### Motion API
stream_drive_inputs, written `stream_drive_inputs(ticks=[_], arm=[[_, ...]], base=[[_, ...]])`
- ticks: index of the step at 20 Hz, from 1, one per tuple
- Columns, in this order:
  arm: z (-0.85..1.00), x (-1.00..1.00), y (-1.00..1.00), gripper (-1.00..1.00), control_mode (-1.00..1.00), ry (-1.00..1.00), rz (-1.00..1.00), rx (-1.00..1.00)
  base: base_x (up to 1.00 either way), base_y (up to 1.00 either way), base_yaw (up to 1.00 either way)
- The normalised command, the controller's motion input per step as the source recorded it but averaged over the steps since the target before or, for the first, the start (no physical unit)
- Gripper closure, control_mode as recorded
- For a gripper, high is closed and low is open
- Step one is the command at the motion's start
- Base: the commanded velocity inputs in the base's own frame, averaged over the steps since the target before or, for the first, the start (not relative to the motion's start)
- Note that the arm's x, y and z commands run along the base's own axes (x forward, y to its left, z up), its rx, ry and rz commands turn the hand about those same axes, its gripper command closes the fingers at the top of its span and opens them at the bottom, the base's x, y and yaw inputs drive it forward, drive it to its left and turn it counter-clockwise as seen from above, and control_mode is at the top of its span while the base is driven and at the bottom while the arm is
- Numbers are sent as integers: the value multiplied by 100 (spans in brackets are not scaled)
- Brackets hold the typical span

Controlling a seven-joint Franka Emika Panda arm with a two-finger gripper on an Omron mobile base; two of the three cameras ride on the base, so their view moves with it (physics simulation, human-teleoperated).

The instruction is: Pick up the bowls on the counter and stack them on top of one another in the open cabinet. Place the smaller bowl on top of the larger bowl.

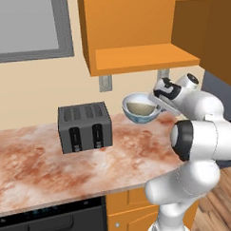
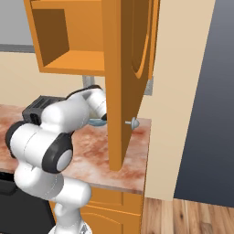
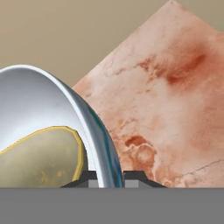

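We have the gripper (image 3: 107,175) clamped on the rim of the larger bowl (image 1: 141,108), one finger inside the wall and one outside, with the smaller bowl (image 1: 140,107) already nested in it. The pair hangs above the counter (image 1: 53,163), just beside the toaster (image 1: 84,127) and below the open cabinet (image 1: 143,57). Stacking looks done; what is left, by our reading, is the lift onto the shelf. The arm is folded, elbow forward, wrist reaching toward the wall.
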Motion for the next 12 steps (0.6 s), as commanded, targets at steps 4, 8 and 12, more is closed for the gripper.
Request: stream_drive_inputs(ticks=[4,8,12], arm=[[33,-41,2,100,-100,0,5,-3],[37,-39,0,100,-100,0,5,0],[35,-40,0,100,-100,0,5,0]], base=[[0,0,0],[0,0,0],[0,0,0]])
